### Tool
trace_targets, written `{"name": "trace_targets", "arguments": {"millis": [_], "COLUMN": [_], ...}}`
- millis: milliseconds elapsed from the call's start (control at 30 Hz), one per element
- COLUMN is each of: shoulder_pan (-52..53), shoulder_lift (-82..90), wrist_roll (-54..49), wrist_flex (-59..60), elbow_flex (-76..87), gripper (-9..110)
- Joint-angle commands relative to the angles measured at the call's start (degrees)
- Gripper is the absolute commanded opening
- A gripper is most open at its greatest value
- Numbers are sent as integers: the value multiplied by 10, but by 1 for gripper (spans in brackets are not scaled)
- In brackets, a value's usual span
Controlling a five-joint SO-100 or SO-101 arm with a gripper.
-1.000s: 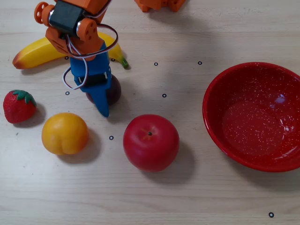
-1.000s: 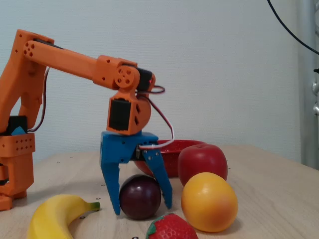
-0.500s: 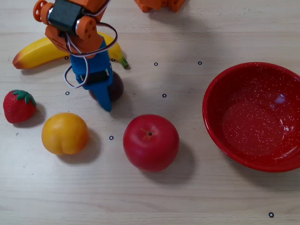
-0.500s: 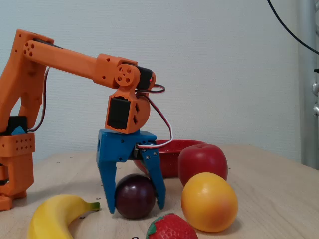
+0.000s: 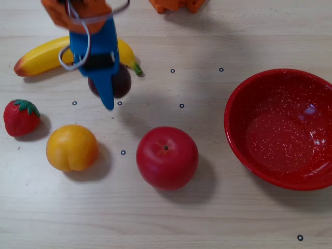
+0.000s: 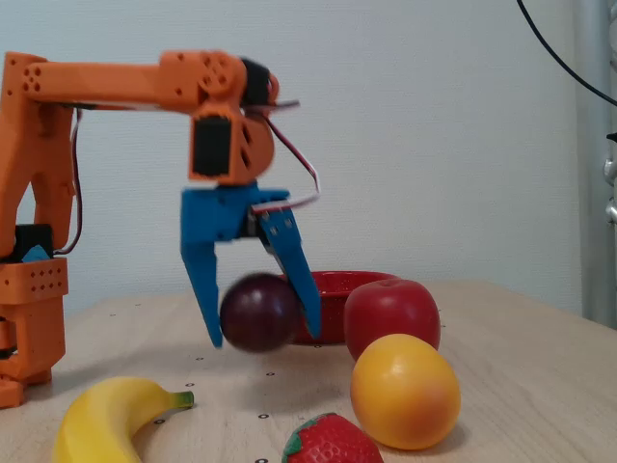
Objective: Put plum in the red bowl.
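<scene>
The plum point(image 6: 258, 312), dark purple and glossy, hangs in the air above the table, clamped between the blue fingers of my gripper point(image 6: 262, 328). From overhead the plum point(image 5: 119, 83) shows partly under the blue gripper point(image 5: 107, 93), just below the banana. The red bowl point(image 5: 282, 127), speckled and empty, sits at the right of the overhead view, well away from the gripper. In the fixed view the red bowl point(image 6: 333, 289) peeks out behind the plum and the apple.
A red apple point(image 5: 167, 157) lies between gripper and bowl. An orange-yellow fruit point(image 5: 71, 147) and a strawberry point(image 5: 21, 117) sit at the left, a banana point(image 5: 44, 56) at the upper left. The arm's orange base point(image 6: 29, 318) stands at the fixed view's left.
The gripper closed on the plum and lifted it off the table; the arm rose and pulled back toward the banana in the overhead view.
</scene>
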Motion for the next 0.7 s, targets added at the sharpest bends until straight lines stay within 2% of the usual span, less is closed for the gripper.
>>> {"name": "trace_targets", "arguments": {"millis": [0,267,667], "shoulder_pan": [23,115,364], "shoulder_lift": [91,175,247], "wrist_roll": [-37,-141,-298], "wrist_flex": [19,30,-36], "elbow_flex": [-69,-76,-85], "gripper": [0,0,0]}}
